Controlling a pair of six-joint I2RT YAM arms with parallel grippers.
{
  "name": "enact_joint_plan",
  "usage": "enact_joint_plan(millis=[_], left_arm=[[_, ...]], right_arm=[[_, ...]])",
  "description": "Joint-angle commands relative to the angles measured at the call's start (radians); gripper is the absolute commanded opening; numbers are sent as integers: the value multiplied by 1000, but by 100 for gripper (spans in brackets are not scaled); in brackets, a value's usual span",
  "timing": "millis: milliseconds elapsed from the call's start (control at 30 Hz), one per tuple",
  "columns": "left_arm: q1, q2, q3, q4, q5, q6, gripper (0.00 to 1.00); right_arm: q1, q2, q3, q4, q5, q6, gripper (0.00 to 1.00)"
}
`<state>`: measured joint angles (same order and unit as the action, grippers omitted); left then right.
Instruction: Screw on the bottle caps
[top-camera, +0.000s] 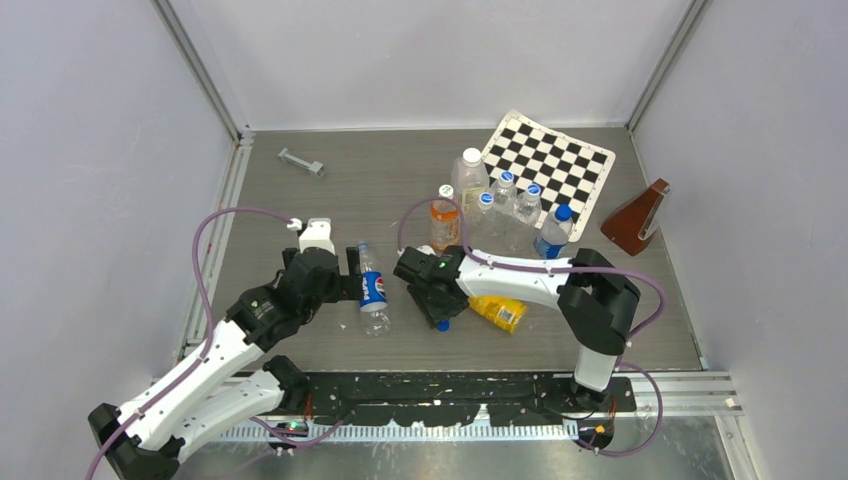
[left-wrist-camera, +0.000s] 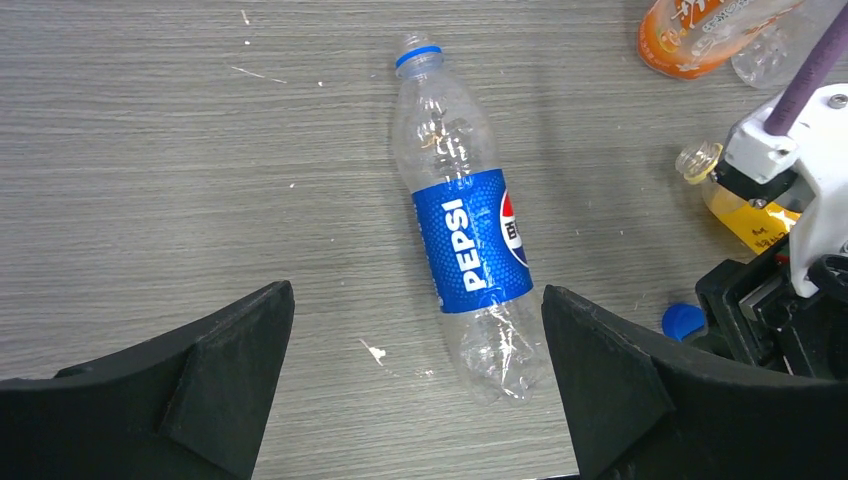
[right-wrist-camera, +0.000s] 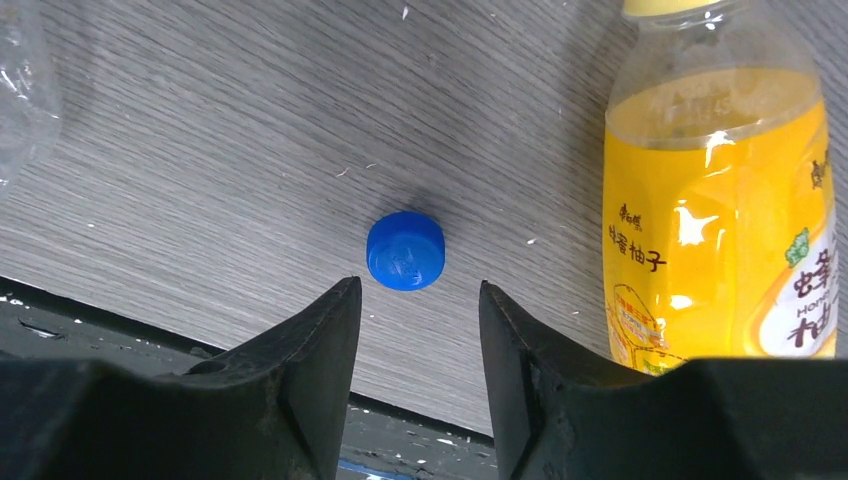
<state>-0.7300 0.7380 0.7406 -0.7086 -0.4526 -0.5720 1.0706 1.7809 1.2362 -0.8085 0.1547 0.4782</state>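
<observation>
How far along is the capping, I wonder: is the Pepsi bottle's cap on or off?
Off. The Pepsi bottle lies on its side, neck bare; a blue cap sits loose on the table.

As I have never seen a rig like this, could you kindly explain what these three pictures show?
You see a robot: a left arm and a right arm bolted at the near edge of a table, each ending in a two-finger gripper. The wide picture comes from a fixed camera above and behind them. The other two come from cameras on the wrists, so the black wedges are each gripper's own fingers. The left gripper is open, facing a capless Pepsi bottle lying on its side. The right gripper is half open, closing on a loose blue cap, beside a yellow juice bottle, also lying down. Farther back stand more bottles by a checkerboard sheet. Nothing is held.
</observation>
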Motion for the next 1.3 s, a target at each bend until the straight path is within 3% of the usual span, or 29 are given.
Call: enact_joint_plan(millis=[0, 700, 867, 1033, 1267], left_arm=[[9, 2, 44, 13, -6, 2, 97], [16, 28, 40, 23, 13, 0, 97], [17, 48, 36, 34, 24, -5, 97], [25, 79, 28, 59, 43, -12, 97], [35, 173, 21, 115, 79, -24, 96]], right_arm=[[-8, 16, 41, 14, -22, 16, 52], [-11, 92, 46, 39, -62, 22, 46], [-11, 95, 41, 40, -55, 22, 39], [-11, 57, 32, 38, -38, 22, 24], [-11, -78, 7, 28, 0, 14, 17]])
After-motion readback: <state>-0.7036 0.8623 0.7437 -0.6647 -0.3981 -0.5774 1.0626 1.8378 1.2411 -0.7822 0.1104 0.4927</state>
